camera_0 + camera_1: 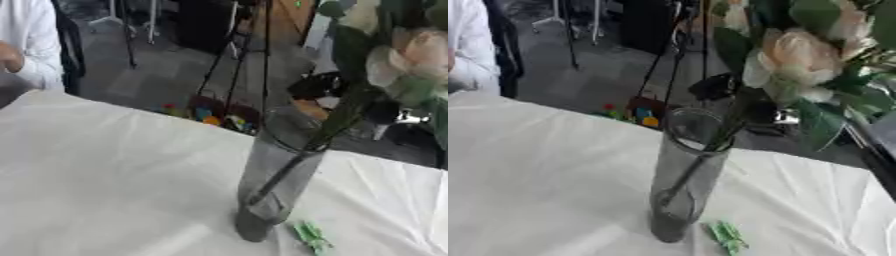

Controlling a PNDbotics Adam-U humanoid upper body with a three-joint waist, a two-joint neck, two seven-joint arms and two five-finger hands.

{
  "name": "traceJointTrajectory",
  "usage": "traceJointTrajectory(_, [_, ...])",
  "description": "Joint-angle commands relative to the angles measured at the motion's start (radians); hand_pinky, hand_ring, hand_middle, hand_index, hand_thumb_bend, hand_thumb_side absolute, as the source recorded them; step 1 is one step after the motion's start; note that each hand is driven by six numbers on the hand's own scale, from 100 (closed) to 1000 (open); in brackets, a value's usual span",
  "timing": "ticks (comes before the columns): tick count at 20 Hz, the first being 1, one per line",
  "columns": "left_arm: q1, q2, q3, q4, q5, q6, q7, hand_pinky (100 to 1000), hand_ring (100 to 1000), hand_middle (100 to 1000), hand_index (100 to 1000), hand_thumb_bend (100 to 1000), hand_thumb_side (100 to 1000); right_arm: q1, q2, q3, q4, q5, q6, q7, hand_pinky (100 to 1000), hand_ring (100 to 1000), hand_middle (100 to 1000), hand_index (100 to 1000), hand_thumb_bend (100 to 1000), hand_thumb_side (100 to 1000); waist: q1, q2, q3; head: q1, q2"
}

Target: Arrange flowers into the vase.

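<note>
- Vase [684,175]: upright on the table [105,175], lower centre of frame.
- Flowers [802,55]: stem already inside the vase, blooms leaning to the upper right.
- Green scrap [312,237]: lies on the table beside the vase base, possibly a leaf.
- Hands: the state and exact position of the right cannot be told; the left is out of view.
- Remaining: no further loose flowers visible.

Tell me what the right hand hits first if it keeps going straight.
Cannot tell: the views do not make clear exactly where the right hand is or which way it is heading. The flowers fill the upper right corner, one stem already in the vase.
</note>
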Motion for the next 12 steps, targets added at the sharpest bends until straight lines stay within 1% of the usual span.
traceJointTrajectory(1, [-0.008,0.014,-0.003,-0.013,-0.006,0.002,0.003,725,841,741,899,263,976,-0.005,-0.051,-0.025,-0.016,-0.017,-0.018,0.019,1000,1000,1000,1000,508,983,0.007,-0.02,-0.004,-0.007,-0.001])
traceJointTrajectory(5, [-0.008,0.013,-0.004,-0.013,-0.007,0.002,0.003,725,841,741,899,262,977,-0.005,-0.049,-0.026,-0.007,-0.029,-0.017,0.019,1000,1000,1000,1000,500,958,0.007,-0.019,-0.004,-0.016,-0.007])
traceJointTrajectory(6, [-0.008,0.012,-0.004,-0.013,-0.006,0.003,0.002,725,841,741,899,259,977,-0.01,-0.047,-0.027,-0.004,-0.033,-0.016,0.019,1000,1000,1000,1000,477,960,0.007,-0.018,-0.003,-0.019,-0.009])
traceJointTrajectory(10, [-0.006,0.011,-0.006,-0.013,-0.007,0.004,0.001,725,841,741,899,260,980,-0.034,-0.04,-0.026,0.018,-0.049,-0.011,0.019,1000,1000,1000,1000,463,949,0.005,-0.017,0.0,-0.026,-0.011])
traceJointTrajectory(12, [-0.006,0.011,-0.008,-0.013,-0.007,0.005,0.0,725,841,741,899,260,980,-0.049,-0.042,-0.022,0.035,-0.056,-0.01,0.019,1000,1000,1000,1000,464,919,0.002,-0.017,0.001,-0.031,-0.009])
